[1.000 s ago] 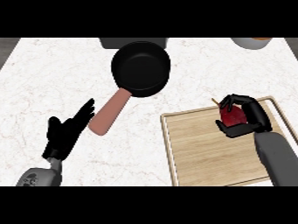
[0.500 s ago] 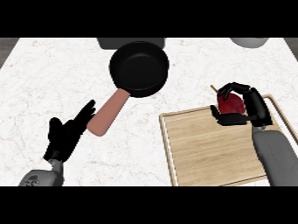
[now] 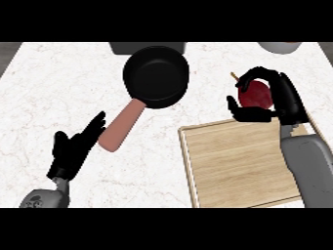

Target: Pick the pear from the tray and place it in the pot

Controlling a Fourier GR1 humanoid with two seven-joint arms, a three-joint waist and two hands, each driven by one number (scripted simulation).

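Observation:
My right hand (image 3: 280, 100) is curled round a dark red pear (image 3: 255, 94) with a brown stem, holding it in the air just beyond the far edge of the wooden tray (image 3: 234, 166). The black pot (image 3: 156, 75), with a pinkish handle (image 3: 122, 126) pointing toward me, lies left of the pear near the counter's far side. My left hand (image 3: 72, 151) stays open with its fingers up at the lower left, apart from the handle.
A grey object (image 3: 146, 47) is cut off at the far edge behind the pot. A grey bowl-like item (image 3: 279, 47) sits at the far right edge. White marble counter (image 3: 46, 93) surrounds everything.
My right hand has lifted the pear off the tray and carried it away from me and to the left, toward the pot. The left hand has not moved.

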